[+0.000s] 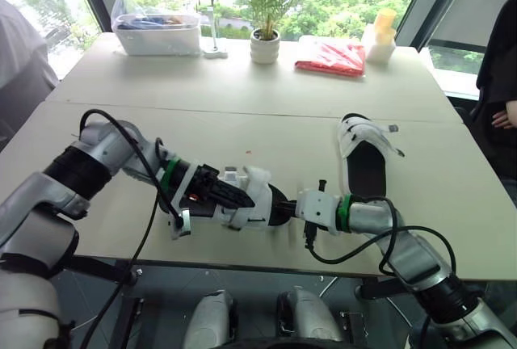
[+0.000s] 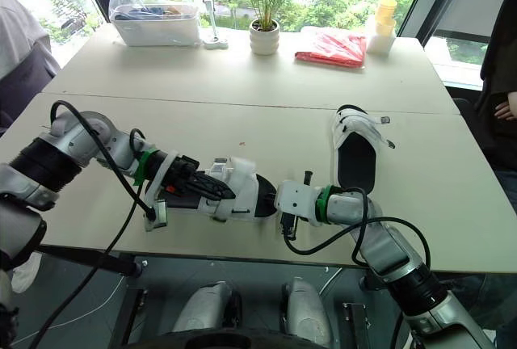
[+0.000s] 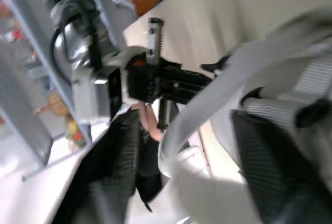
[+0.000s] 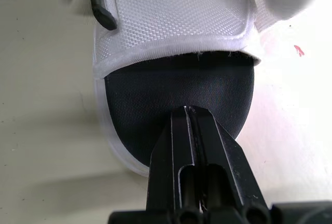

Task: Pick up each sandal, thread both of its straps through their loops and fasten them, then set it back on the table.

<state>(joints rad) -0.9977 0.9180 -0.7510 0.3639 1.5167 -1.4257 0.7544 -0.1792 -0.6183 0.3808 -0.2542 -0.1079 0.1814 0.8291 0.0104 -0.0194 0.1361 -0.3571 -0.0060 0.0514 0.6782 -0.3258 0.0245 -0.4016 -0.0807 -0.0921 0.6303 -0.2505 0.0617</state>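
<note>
One white sandal with a black insole [image 1: 252,197] is near the table's front edge, between my two grippers. My left gripper [image 1: 230,195] is opening at its white upper; in the left wrist view a white strap [image 3: 218,94] runs between the dark fingers [image 3: 119,172]. From the other side my right gripper [image 4: 192,114] is shut, its tips resting on the black insole [image 4: 155,94] just behind the white mesh strap [image 4: 171,11]. The second sandal [image 1: 365,155] lies flat on the table at the right, its straps loose.
At the table's far side stand a clear plastic bin [image 1: 157,34], a potted plant [image 1: 264,46], a red packet [image 1: 331,58] and a yellow-topped container [image 1: 380,42]. One person stands at the right edge [image 1: 497,82] and another at the left [image 1: 20,58].
</note>
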